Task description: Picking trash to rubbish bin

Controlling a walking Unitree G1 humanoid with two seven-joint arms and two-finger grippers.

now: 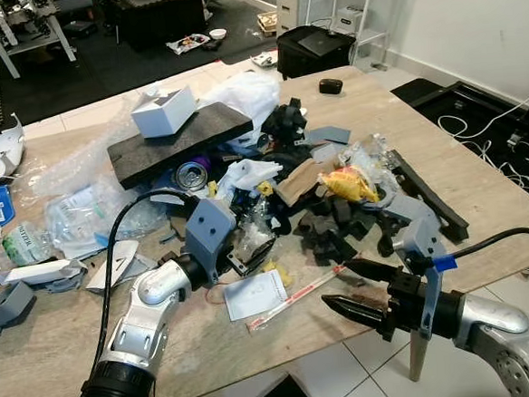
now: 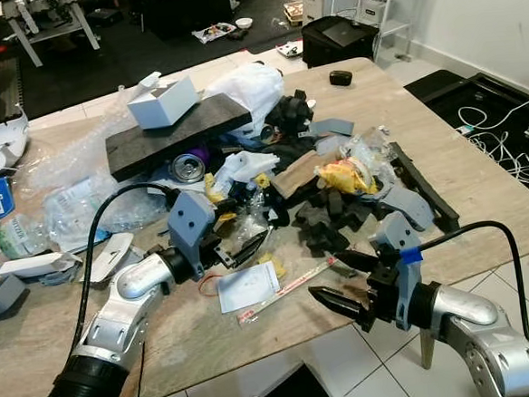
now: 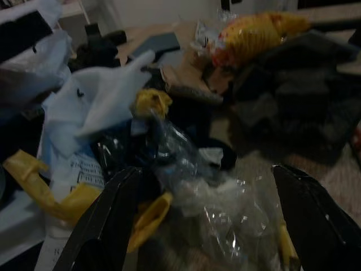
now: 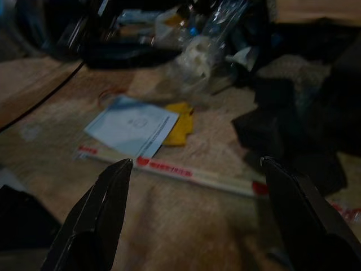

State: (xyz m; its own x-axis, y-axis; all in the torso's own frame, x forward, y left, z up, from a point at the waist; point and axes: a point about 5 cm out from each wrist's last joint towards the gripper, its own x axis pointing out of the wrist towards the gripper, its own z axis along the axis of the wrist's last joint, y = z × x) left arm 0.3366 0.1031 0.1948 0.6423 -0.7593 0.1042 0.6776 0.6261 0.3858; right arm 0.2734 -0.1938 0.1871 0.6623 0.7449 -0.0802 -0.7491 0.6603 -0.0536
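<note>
A: What is the left gripper (image 3: 206, 226) going for?

B: The crumpled clear plastic wrap (image 3: 223, 212) at the near edge of the heap on the wooden table (image 1: 483, 201). The two black fingers stand spread either side of it, gripping nothing yet

A: How will it handle?

B: My guess: almost weightless, soft, crackly and slippery. It will collapse when pinched, so I would bite deep into the bunched middle, not a loose edge, or it may slide out and drag the yellow scraps (image 3: 148, 217) along

A: And the right gripper (image 1: 351, 288)?

B: It hovers at the table's front edge, fingers parted and empty, aimed at the paper-sleeved chopstick packet (image 4: 194, 174). That one looks light, long, thin and fairly stiff; lying flat, it leaves little to get under. Taking it across the middle seems best

A: Counts?

B: One chopstick packet, one white paper slip (image 1: 256, 294) just beside it, one yellow snack bag (image 1: 348, 185) in the pile, one drink can (image 1: 190, 175) under the dark foam slab (image 1: 181, 141), one white box (image 1: 163, 112) on top of that slab. The black foam pieces are too jumbled to count

A: The rubbish bin?

B: I cannot make one out with confidence; the black case (image 1: 313, 50) on the floor beyond the table may be something else
</note>
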